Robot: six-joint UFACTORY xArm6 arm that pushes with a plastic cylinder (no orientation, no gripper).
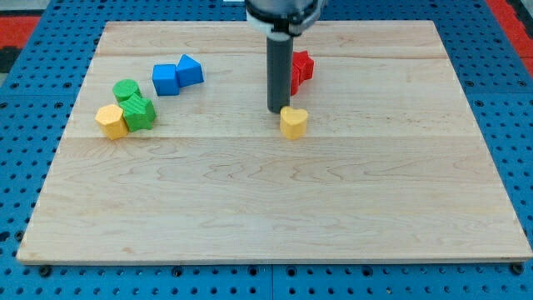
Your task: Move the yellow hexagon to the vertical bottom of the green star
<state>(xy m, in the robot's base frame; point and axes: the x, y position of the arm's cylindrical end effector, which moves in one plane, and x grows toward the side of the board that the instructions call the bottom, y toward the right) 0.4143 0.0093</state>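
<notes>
The yellow hexagon lies at the view's left, touching the left side of the green star. A round green block sits just above the star. My tip is near the board's middle, far to the right of the hexagon and star. It stands against the upper left edge of a yellow heart-shaped block.
Two blue blocks sit side by side above and right of the green blocks. A red block is partly hidden behind my rod. The wooden board rests on a blue pegboard table.
</notes>
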